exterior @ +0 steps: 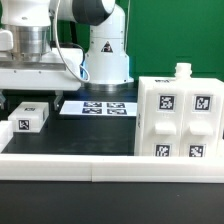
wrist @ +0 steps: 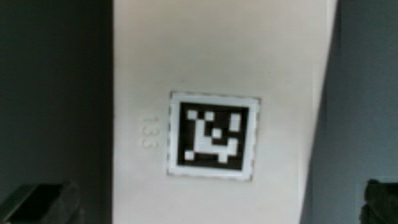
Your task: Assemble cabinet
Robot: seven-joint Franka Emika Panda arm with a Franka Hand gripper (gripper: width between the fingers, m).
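Gripper (wrist: pixel 208 203), jaws apart, hangs over a tagged white block (wrist: pixel 222 90) (flat on the counter (exterior: pixel 95 128)); closing off-centre could twist it.

The arm (exterior: pixel 40 30) reaches from its base (exterior: pixel 105 55) toward the exterior view's left, wrist pointing straight down over the table. The gripper (wrist: pixel 210 203) is spread wide, and its two dark fingertips (wrist: pixel 43 204) stand far apart, clamping nothing.
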